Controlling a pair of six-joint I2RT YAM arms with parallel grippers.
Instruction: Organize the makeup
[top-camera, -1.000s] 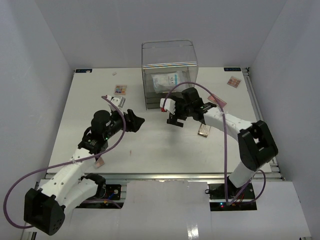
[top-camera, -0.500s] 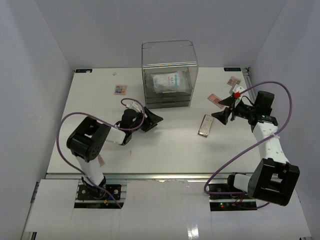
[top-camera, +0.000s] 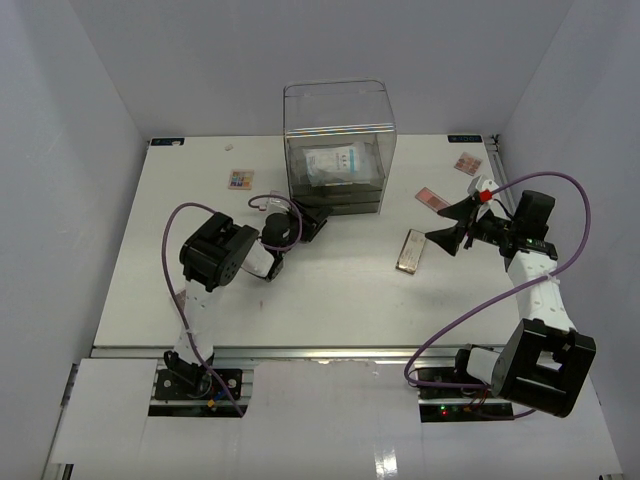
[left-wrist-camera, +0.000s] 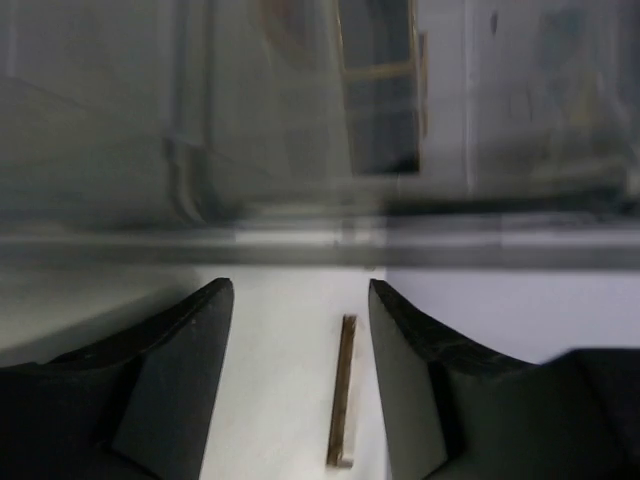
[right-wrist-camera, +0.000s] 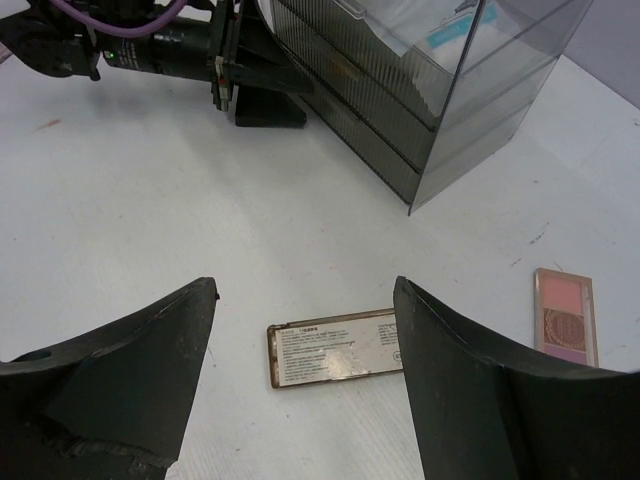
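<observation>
Left wrist view is soft with blur. The left claw (left-wrist-camera: 300, 290) stands spread, and between its dark fingers are only the white surface (left-wrist-camera: 280, 400) and a thin brownish strip (left-wrist-camera: 342, 390), seen edge-on and too indistinct to name. Just ahead, the clear drawer box (left-wrist-camera: 320, 120) fills the upper frame as a grey smear, and nothing inside it can be read there. From the top external camera this claw sits right at the box's lower front left corner; whether it touches the box I cannot tell.

The right claw (right-wrist-camera: 302, 290) is also spread wide and holds nothing. It hangs over a flat case (right-wrist-camera: 335, 350) that lies label side up on the surface, showing a white panel of print too small to read and a brown-gold rim. To the case's right and apart from it lies a pink palette (right-wrist-camera: 565, 315) with two pink pans and a darker round one.

The box top is cut off in the right wrist view. Seen from above, a pale-blue and white sachet (top-camera: 335, 162) rests in its upper compartment. A multicolour palette (top-camera: 240, 179) lies left of the box. A pinkish palette (top-camera: 467, 163) lies near the far right corner, too small to show detail.
</observation>
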